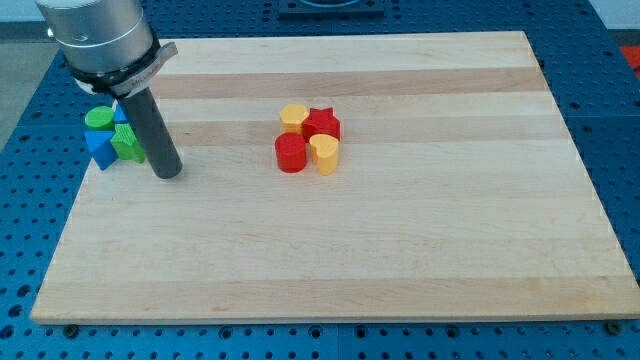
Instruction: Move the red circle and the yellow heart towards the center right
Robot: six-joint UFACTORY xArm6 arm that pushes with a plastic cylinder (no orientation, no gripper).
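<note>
Pale wooden worktop (400, 260), made of long glued strips with visible grain, lying on a blue perforated base (20, 130) with rows of small holes.

Arm (95, 35) entering from the view's top left: grey metal cylinder, then a straight dark rod slanting down toward the view's right. My tip (168, 174) resting on the worktop, just right of the green and blue cluster, well left of the red circle. No gripper on this rig, only the rod, so nothing to open or close.

Red circle (291, 153): short smooth cylinder, a little left of the worktop's middle. Yellow heart (324, 153) touching the red circle's right side, glossy, lobed top. Red star (322, 124) just above the yellow heart, touching it. Second yellow block (294, 116) just above the red circle, beside the red star; shape not clear.

Far left of the red circle, at the worktop's left edge, close together: green round block (99, 119), another green block (128, 143) partly hidden by the rod, blue block (100, 148) with an angular outline, and a sliver of a further blue block (121, 114) behind the rod.
</note>
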